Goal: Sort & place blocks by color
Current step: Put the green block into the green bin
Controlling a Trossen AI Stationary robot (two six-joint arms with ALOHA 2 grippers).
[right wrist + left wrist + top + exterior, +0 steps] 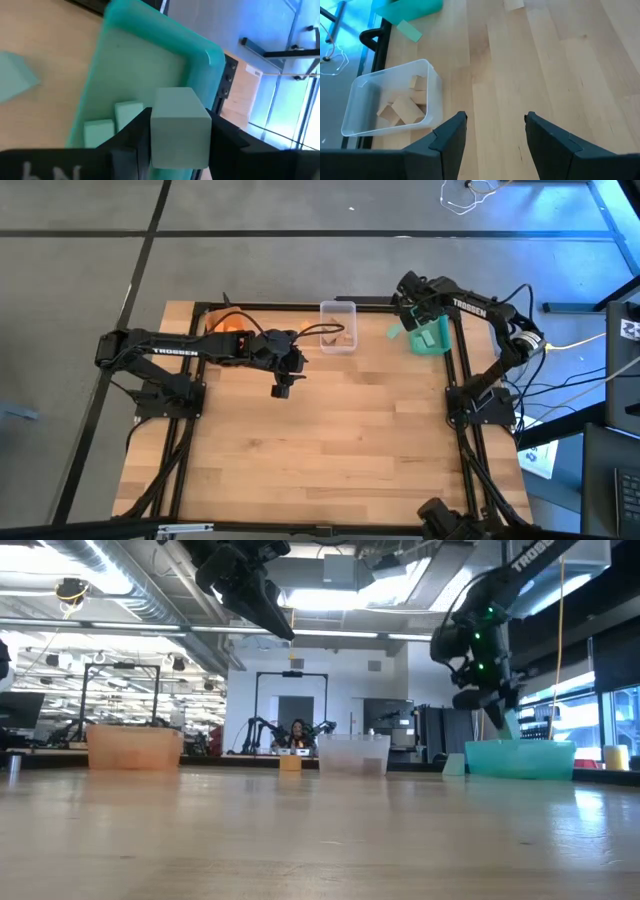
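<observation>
left gripper spread apart, bare, over the surface near clear bin of wood blocks | right gripper clamps a teal block above teal bin | another teal block lies beside that bin

The left gripper hung spread over the table; wood blocks lay in the clear bin.

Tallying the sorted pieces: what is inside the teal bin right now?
Two teal blocks lie inside the teal bin. The right gripper, holding another teal block above it, hides part of the bin floor.
</observation>
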